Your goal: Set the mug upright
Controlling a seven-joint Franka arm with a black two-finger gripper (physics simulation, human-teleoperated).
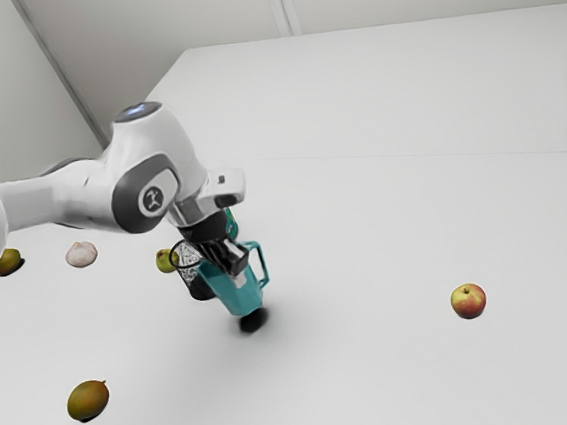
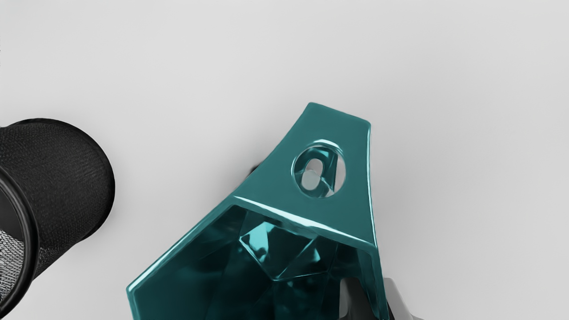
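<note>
The black gripper [image 1: 237,271] is at the rim of the teal mug [image 1: 238,293], pinching its wall. The mug hangs slightly tilted with its mouth up, just above a dark shadow on the table, its handle toward the exterior view's right. Looking down from the hand, the wrist view has the open mouth and the handle of the mug [image 2: 338,209]. There the gripper [image 2: 378,300] has one finger inside the mug and the other outside, the wall between them.
A black mesh cup [image 1: 200,282], also in the wrist view as a mesh cup [image 2: 66,178], stands close beside the mug. A green fruit [image 1: 166,261], garlic [image 1: 82,254], mango [image 1: 88,400] and apple [image 1: 468,301] lie around. A teal thing [image 1: 231,223] shows behind the hand.
</note>
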